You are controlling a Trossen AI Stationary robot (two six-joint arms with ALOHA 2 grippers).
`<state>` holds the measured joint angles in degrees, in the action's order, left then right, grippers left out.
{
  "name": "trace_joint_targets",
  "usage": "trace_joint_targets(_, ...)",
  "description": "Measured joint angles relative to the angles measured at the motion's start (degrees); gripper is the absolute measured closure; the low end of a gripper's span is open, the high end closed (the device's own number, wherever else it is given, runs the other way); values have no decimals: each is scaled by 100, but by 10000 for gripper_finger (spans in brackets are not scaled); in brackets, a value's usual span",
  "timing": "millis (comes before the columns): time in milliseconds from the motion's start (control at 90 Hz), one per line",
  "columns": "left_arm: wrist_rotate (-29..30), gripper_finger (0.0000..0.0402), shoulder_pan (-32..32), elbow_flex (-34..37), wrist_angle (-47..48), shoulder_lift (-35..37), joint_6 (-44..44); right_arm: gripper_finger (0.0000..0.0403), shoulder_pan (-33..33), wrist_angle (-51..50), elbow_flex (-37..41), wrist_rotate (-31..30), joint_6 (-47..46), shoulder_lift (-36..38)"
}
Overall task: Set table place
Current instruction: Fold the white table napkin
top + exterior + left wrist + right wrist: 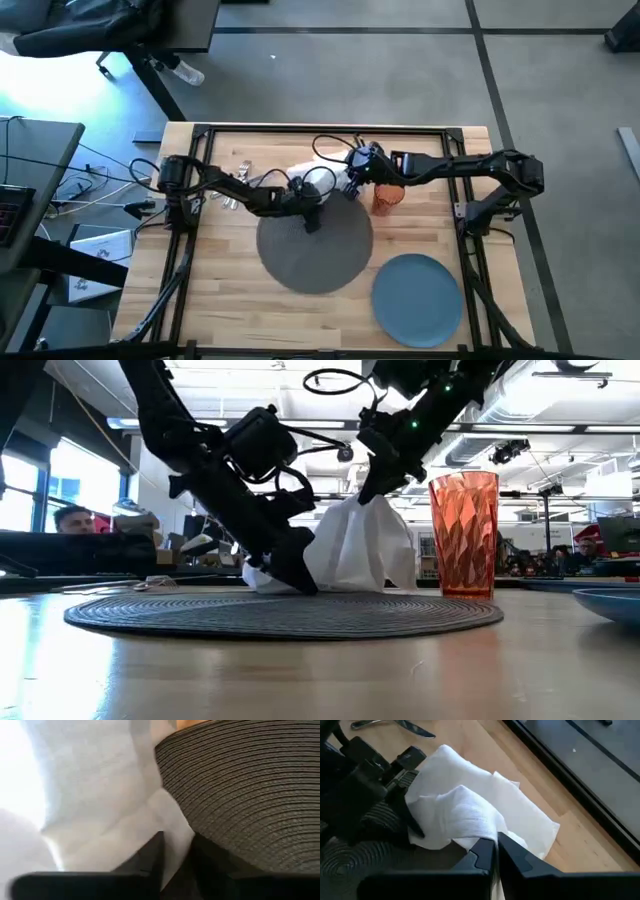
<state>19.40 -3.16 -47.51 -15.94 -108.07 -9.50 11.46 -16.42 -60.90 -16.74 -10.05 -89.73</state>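
Both claws met at a white napkin (330,180) on the far edge of the mat (315,250), which lay mid-bench on the plank bench (225,290). The right claw (496,851) was closed on a raised fold of the napkin — its own wrist view showed the fingers pinching cloth. The left claw (177,852) had its fingers close together with a strip of napkin between them, gripping the cloth beside the mat's rim.

The high view showed the blue plate (417,297) at the near right, apart from the mat, and the cutlery (235,180) at the far left. The low view alone showed the napkin lifted into a peak, with the orange tumbler (464,532) upright just beside it — and an office behind, with a person (70,520) seated at the left. The right wrist view caught a knife and fork (395,725) on the planks beyond the napkin. No writing could be read.
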Motion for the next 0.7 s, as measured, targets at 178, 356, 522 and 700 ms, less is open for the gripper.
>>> trace_joint_targets(178,63,391,163,0,119,316,75,403,0,-28,-29,0,107,11)
trace_joint_targets(356,266,400,491,-2,905,1214,75,403,-34,-232,-397,24,157,17)
trace_joint_targets(522,604,401,914,-4,2356,2426,5,403,-191,-709,-1001,44,303,20)
trace_joint_targets(700,1118,401,1397,-4,3717,3656,-231,403,-414,-1241,-1757,42,461,20)
